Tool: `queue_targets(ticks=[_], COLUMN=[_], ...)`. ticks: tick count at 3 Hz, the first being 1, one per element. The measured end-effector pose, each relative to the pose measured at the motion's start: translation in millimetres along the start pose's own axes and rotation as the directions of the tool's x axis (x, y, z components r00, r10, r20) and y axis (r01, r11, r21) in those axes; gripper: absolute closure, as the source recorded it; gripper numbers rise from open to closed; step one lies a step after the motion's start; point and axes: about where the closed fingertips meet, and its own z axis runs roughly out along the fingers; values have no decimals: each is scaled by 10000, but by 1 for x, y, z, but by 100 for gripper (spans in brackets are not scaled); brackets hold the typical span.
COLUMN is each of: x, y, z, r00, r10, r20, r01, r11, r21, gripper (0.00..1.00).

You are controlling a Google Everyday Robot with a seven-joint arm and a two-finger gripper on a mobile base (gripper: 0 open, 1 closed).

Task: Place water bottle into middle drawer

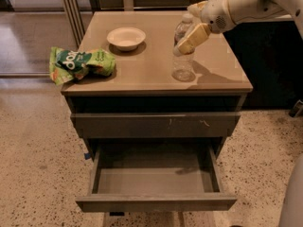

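The water bottle (pixel 183 66) stands upright on the right part of the cabinet top, clear with a white cap. My gripper (pixel 185 30) comes in from the upper right on the white arm and is open at the bottle's shoulder. One tan finger (pixel 192 38) crosses in front of the bottle and the other sits behind near the cap. The bottle's upper half is partly hidden by the finger. The middle drawer (pixel 156 203) is pulled out below, and its flat grey inside holds nothing.
A white bowl (pixel 126 37) sits at the back middle of the cabinet top (pixel 142 74). A green chip bag (pixel 80 63) lies at its left edge. A shut drawer front with pale scratches (pixel 156 125) is above the open drawer. Dark furniture stands to the right.
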Motion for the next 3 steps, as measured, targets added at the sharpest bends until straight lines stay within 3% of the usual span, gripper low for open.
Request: queue_targets(ticks=[1, 2, 3], x=[-1, -1, -1], y=[0, 0, 0], z=[3, 3, 3], r00=[10000, 10000, 10000], r10=[-5, -5, -5], r20=[6, 6, 6], r01=[5, 5, 5], r11=[10000, 10000, 10000], r21=[-41, -42, -43], gripper=[14, 45, 69])
